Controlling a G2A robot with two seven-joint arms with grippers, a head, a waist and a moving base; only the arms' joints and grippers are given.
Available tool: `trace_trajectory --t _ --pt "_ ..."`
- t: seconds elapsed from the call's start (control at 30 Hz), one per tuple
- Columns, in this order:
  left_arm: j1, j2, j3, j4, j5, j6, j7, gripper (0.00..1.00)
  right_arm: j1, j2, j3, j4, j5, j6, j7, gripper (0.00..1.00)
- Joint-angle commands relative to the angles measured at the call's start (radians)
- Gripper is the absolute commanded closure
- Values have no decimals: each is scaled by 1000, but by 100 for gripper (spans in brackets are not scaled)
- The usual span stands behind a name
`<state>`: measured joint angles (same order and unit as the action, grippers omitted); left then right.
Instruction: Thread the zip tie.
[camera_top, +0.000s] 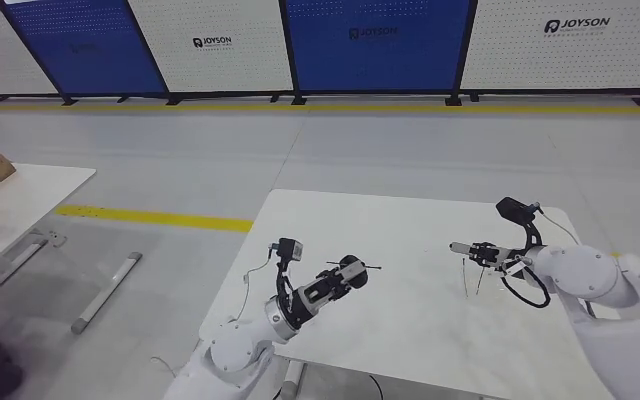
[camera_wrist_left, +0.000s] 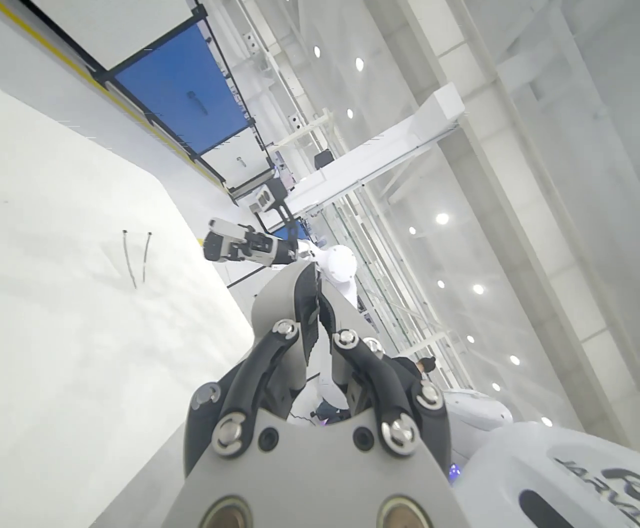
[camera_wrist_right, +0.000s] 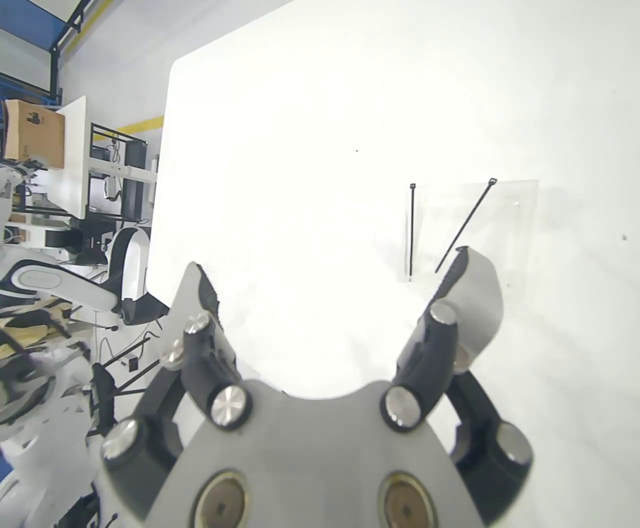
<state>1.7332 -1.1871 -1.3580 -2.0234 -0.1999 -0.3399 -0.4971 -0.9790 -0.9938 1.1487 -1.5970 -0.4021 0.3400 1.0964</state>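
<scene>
Two zip ties are seen on the white table (camera_wrist_right: 300, 125), just in front of the right gripper (camera_wrist_right: 330, 265). The fingers of this gripper are spread wide, and nothing is held between them. The straight zip tie (camera_wrist_right: 411, 230) and the slanted zip tie (camera_wrist_right: 465, 225) are laid side by side, near each other but not touching. Both are pointed away from the gripper. The little square heads are at the far ends and the thin tails are at the near ends. The tail of the slanted zip tie is seen just beside one fingertip. A clear sheet (camera_wrist_right: 522, 220) seems to be laid under them.

The left gripper (camera_top: 352, 270) is held well apart from the ties, across the table. Its fingers are pressed together. A thin dark line is seen sticking out by it in the top view. That is another tie being pinched.

The right arm is judged to be the nearer one. A tie is best gripped across its thin length, so the open fingers need to be lowered with the tie between them.
</scene>
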Motion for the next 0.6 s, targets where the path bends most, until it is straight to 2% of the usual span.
trace_trajectory --t 0.0,0.1,0.17,0.2,0.3,0.43,0.47,0.57 --pt "33 -1 -13 -38 37 0 6 100 0 0 0 0 0 0 0 0" --pt "50 -4 3 -43 101 0 14 100 0 0 0 0 0 0 0 0" --pt "42 -6 30 -16 184 0 45 100 0 0 0 0 0 0 0 0" --pt "32 -9 57 8 228 0 70 100 0 0 0 0 0 0 0 0" --pt "-10 -14 109 88 264 0 98 100 0 0 0 0 0 0 0 0" --pt "-80 -20 154 195 246 0 114 100 0 0 0 0 0 0 0 0" --pt "-89 -20 158 207 243 0 115 100 0 0 0 0 0 0 0 0" --pt "-89 -20 158 207 243 0 115 100 0 0 0 0 0 0 0 0"
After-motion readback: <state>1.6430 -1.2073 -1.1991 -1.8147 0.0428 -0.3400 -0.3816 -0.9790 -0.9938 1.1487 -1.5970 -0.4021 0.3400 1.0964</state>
